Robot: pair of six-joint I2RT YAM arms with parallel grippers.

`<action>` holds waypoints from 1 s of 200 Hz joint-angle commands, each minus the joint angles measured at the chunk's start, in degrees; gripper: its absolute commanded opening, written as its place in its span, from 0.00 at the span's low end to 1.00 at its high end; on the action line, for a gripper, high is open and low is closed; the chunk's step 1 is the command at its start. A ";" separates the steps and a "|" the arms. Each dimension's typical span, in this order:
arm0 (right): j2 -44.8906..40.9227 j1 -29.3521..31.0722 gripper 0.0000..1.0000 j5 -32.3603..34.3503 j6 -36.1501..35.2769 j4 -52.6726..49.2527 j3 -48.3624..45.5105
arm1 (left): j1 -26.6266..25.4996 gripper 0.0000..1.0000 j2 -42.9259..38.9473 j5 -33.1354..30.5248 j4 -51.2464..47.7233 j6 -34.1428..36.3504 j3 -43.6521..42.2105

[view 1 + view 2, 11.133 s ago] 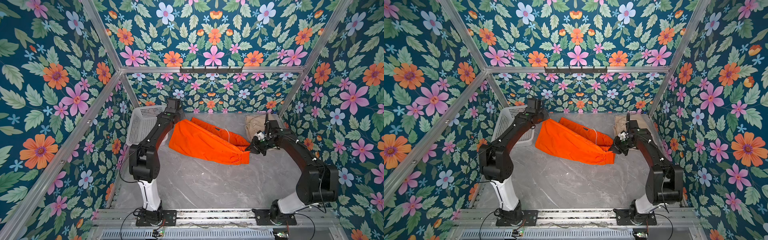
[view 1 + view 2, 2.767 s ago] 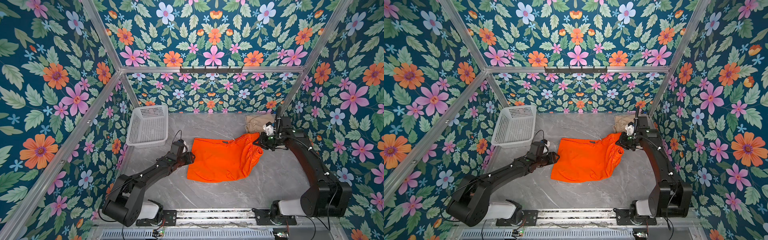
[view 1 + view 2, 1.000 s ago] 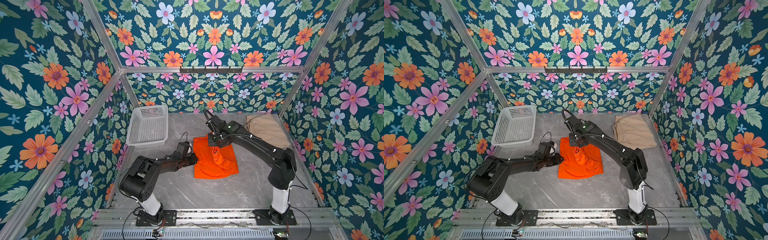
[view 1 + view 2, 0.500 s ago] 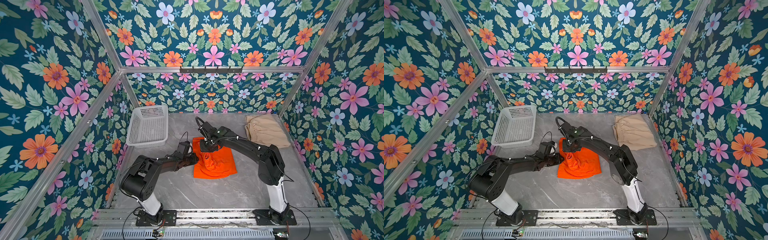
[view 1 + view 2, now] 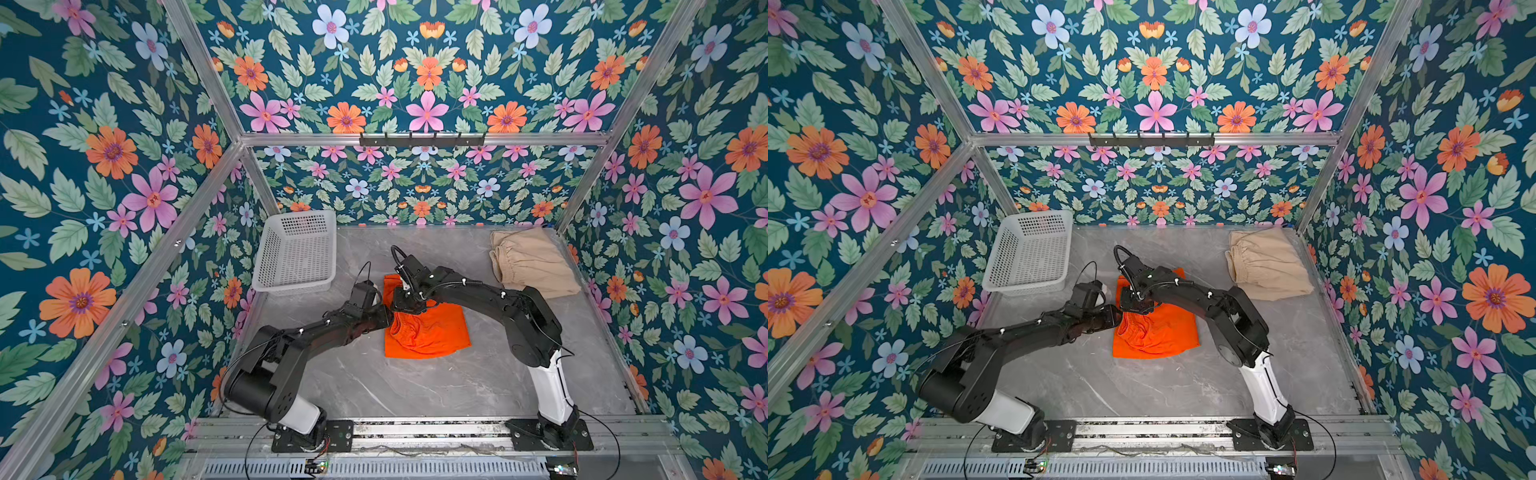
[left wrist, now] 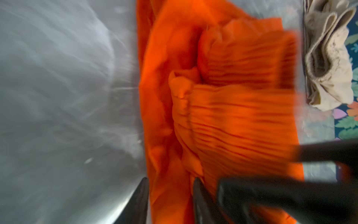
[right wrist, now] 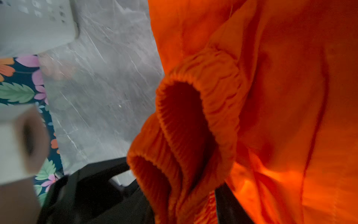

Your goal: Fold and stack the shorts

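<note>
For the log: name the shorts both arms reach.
The orange shorts, folded mid-table, where the left arm and right arm meet; the beige shorts lie apart in the far right corner.

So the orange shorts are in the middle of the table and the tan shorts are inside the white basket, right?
No. The tan shorts are not inside the white basket; they lie on the table in its far right corner, apart from the basket. Both top views show it. The orange shorts are in the middle.

two glossy black jointed arms (image 5: 316, 332) with white base segments (image 5: 548, 386), thin black cables (image 5: 394, 254), dark tapered fingers (image 6: 142, 201)
</note>
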 commanded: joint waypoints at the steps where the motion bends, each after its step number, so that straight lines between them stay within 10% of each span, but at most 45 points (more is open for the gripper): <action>1: -2.06 -0.29 0.49 -3.74 0.86 6.66 -0.38 | 0.75 0.50 -6.17 -6.42 -6.74 0.37 0.52; 56: -16.98 -5.21 0.50 -3.39 -0.04 12.64 -12.91 | 1.21 0.43 -18.65 -1.56 -5.56 -0.36 1.80; 114: -16.64 -7.46 0.46 -4.28 -1.09 13.60 -21.61 | 0.72 0.31 -5.60 7.69 2.72 -0.02 2.48; 200: -14.77 -9.22 0.48 -5.37 -0.89 17.35 -28.14 | 0.81 0.33 7.86 1.41 3.08 3.06 0.20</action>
